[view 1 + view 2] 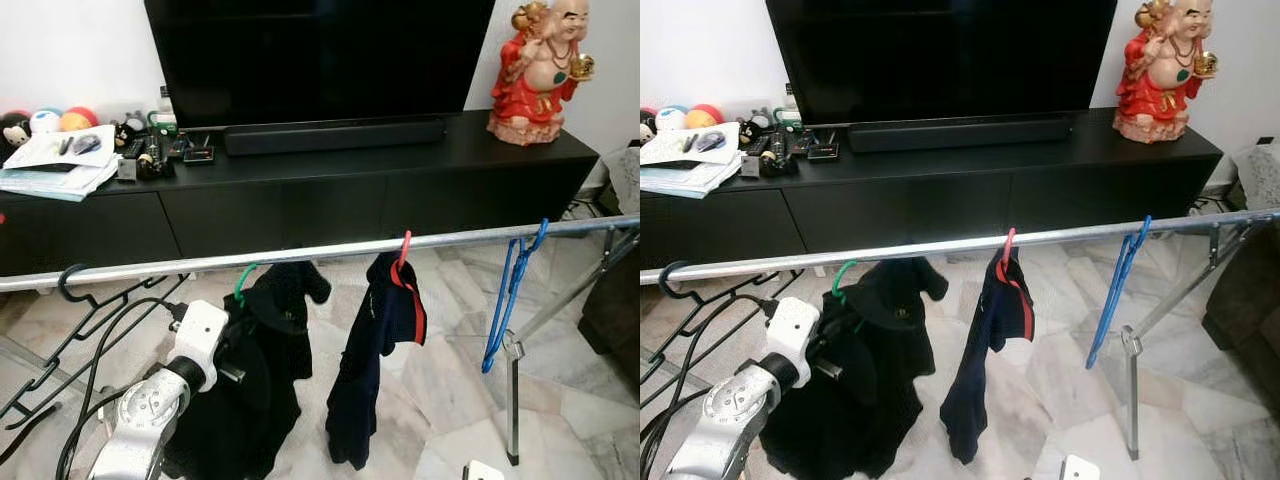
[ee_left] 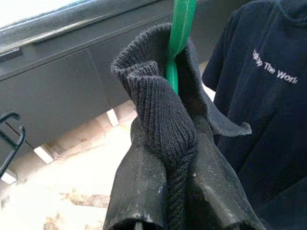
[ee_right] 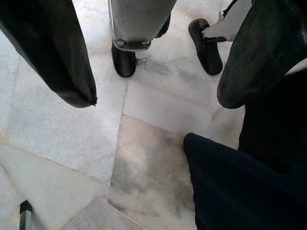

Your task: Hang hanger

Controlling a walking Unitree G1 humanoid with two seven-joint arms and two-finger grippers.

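1. The green hanger (image 1: 243,282), which carries a black knitted garment (image 1: 262,380), is seen at the silver rail (image 1: 300,252) of the drying rack, at about 8 o'clock from the red hanger (image 1: 403,250). Whether its hook is fully over the rail cannot be told; it seems to sit just under or against it.

2. In the left wrist view, the fingers (image 2: 139,191) of the left gripper (image 2: 168,191) are closed on a fold of the knitted collar just below the green hook (image 2: 178,38). The cloth is gripped, not the plastic.

3. The right gripper (image 3: 153,86) is held low over the marble floor (image 3: 144,158), its fingers spread apart and empty.

4. Risks, as judged from here:
   - If the hook is not seated, the hanger could fall when the grip is released.
   - Because only cloth is held, the hanger could turn or slip inside the garment when lifted.
   - On release, the knit could be caught by the fingers and pulled off the rail.
   - The navy shirt (image 1: 375,350) at 3 o'clock hangs just beside and could be pushed along.
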